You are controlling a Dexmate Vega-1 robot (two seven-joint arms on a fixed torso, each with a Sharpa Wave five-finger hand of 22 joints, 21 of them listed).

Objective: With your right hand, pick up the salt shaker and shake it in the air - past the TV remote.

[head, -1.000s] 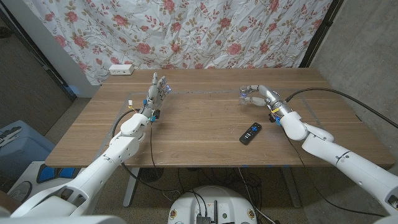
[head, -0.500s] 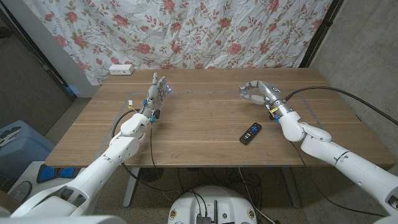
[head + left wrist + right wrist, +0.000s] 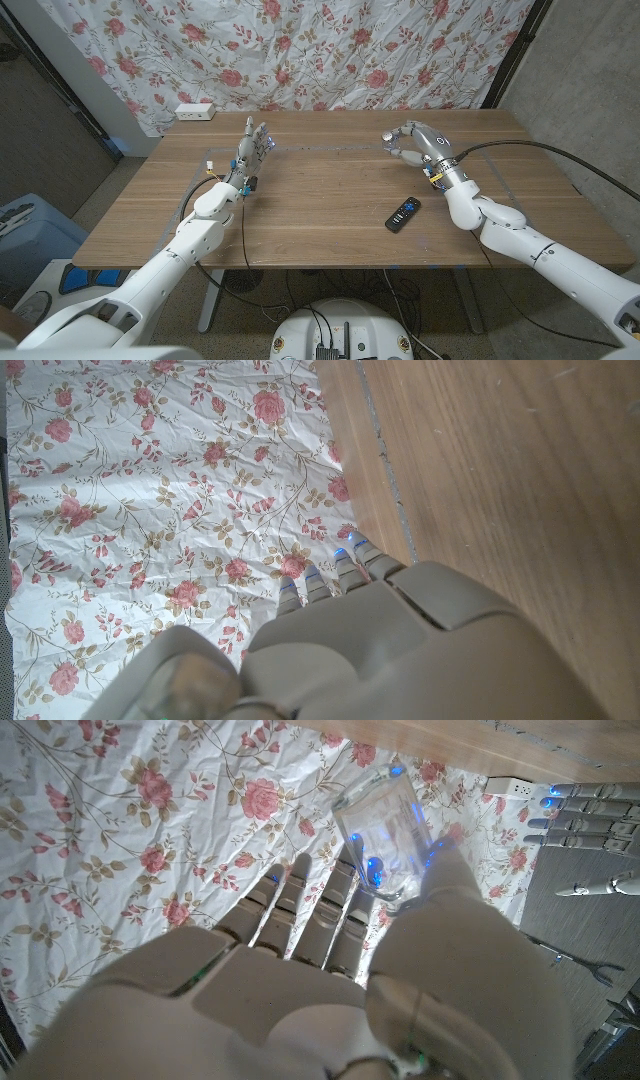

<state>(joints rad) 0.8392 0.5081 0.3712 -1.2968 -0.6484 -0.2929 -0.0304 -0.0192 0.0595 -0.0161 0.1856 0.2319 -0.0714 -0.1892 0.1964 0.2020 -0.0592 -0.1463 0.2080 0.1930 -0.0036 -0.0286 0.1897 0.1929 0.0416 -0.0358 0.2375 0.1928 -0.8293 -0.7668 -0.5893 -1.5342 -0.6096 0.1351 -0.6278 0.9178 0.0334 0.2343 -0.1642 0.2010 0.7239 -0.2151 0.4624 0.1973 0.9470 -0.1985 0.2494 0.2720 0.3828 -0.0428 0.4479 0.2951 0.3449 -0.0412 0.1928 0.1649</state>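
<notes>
My right hand is raised above the far right part of the table and grips the salt shaker, a small clear glass. In the right wrist view the salt shaker sits between the thumb and the curled fingers of my right hand. The black TV remote lies on the table, nearer to me than the raised hand. My left hand is held at the table's left, fingers together and pointing forward, holding nothing. In the left wrist view its fingertips reach toward the floral cloth.
A white power strip lies at the table's far left corner. A floral curtain hangs behind the table. A black cable runs over the right side toward my right arm.
My right hand was already raised with the salt shaker and has moved up a little more. The left hand has stayed still.
</notes>
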